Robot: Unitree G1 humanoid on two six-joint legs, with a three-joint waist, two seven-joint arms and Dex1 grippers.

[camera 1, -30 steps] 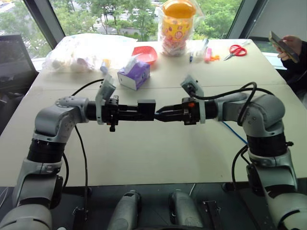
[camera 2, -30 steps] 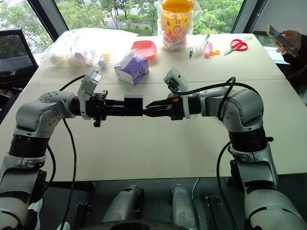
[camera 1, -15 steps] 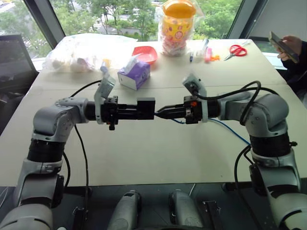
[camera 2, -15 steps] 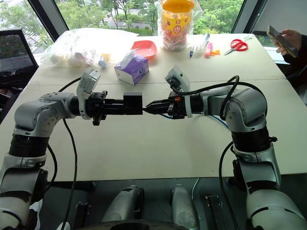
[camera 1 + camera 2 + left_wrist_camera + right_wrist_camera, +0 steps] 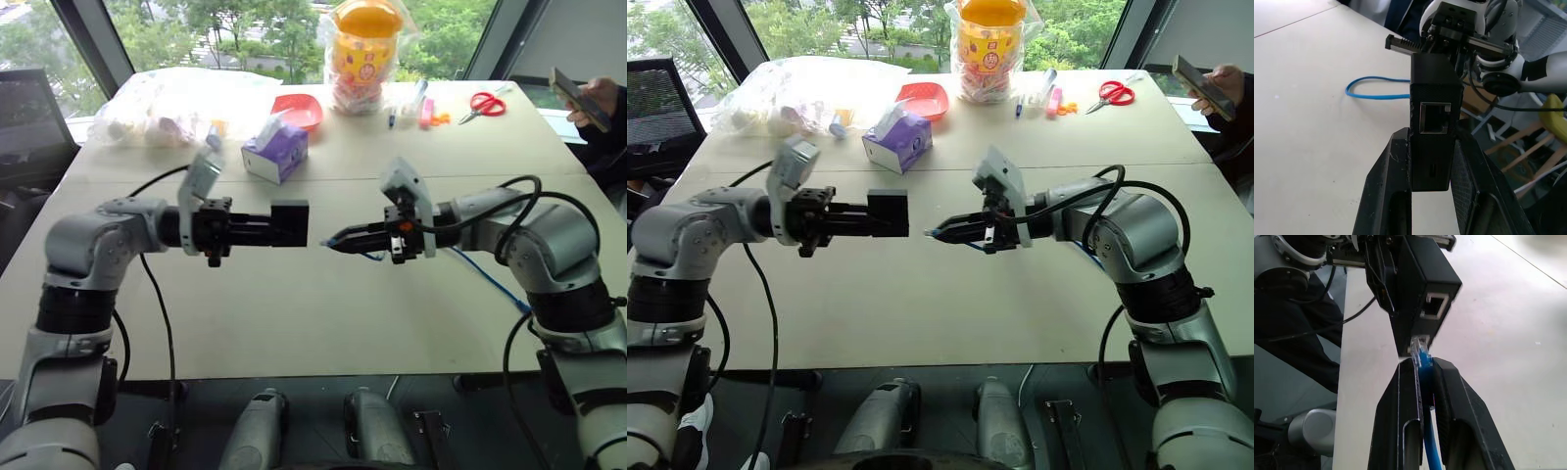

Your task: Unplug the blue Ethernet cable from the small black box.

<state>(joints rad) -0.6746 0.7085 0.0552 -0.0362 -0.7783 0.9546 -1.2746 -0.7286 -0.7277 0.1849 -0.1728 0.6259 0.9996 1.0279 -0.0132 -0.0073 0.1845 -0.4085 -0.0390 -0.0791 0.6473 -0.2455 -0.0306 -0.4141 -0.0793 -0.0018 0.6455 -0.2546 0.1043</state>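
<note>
Though gripped, plug (image 5: 1419, 354) beyond right claw (image 5: 1422, 382).

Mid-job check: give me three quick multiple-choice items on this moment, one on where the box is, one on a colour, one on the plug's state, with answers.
1. Where is the small black box?
A. Flat on the table
B. In the left gripper, above the table
C. Beside the scissors

2. What colour is the tissue box?
A. Purple
B. Green
C. Black

3. What is the state of the blue Ethernet cable?
A. Plugged into the box
B. Lying loose on the table
C. Unplugged, plug end in the right gripper

Answers: 1 B, the fingers clamp its sides; 2 A, purple sides under the white tissue; 3 C, a gap separates plug and empty port.
</note>
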